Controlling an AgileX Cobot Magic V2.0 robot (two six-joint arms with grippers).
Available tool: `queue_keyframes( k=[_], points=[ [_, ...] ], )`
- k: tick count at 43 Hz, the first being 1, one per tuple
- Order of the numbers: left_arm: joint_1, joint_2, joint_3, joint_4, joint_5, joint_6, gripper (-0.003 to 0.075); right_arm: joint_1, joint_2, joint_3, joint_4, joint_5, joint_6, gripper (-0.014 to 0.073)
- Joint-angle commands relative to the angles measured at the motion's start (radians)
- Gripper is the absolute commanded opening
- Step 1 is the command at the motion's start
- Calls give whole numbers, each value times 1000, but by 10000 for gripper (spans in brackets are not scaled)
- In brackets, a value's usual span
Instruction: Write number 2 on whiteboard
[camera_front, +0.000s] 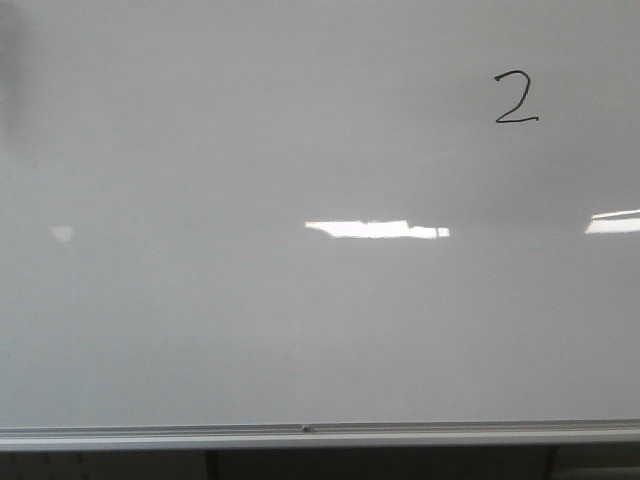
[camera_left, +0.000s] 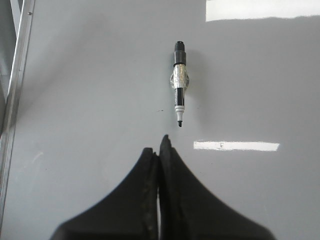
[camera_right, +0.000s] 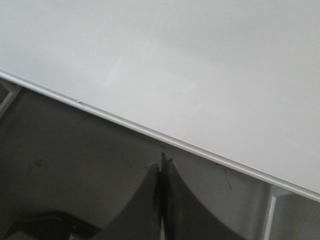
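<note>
Front view: small handwritten black digit 2 (camera_front: 517, 99) sits upper right on large glossy white-grey whiteboard (camera_front: 250, 330); silver metal strip (camera_front: 300, 433) runs along lower edge; neither arm visible.

Left wrist view: black-and-silver marker pen (camera_left: 179, 83) lies uncapped on board, tip toward left hand (camera_left: 159, 150), apart from it. Hand pressed together, empty.

Right wrist view: right hand (camera_right: 161, 167) pressed together, empty, near strip.

Judgement: digit looks done. Marker light, stiff, smooth, may roll; pinch mid-barrel. Board hard, slick, glare-streaked.
</note>
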Motion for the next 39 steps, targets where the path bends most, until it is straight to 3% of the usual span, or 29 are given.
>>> queue_keyframes(
  k=[1, 18, 29, 39],
  points=[
    [2, -26, 34, -7, -83, -1, -20, -86, -70, 22, -6, -131, 0, -69],
    [2, -26, 34, -7, -83, -1, -20, -342, -431, 361, -6, -448, 0, -69],
    [2, -26, 34, -7, -83, -1, -20, -358, -598, 568, -11, -674, 0, -69],
    [2, -26, 34, -7, -83, -1, -20, -358, -676, 692, -11, -729, 0, -69]
  ],
)
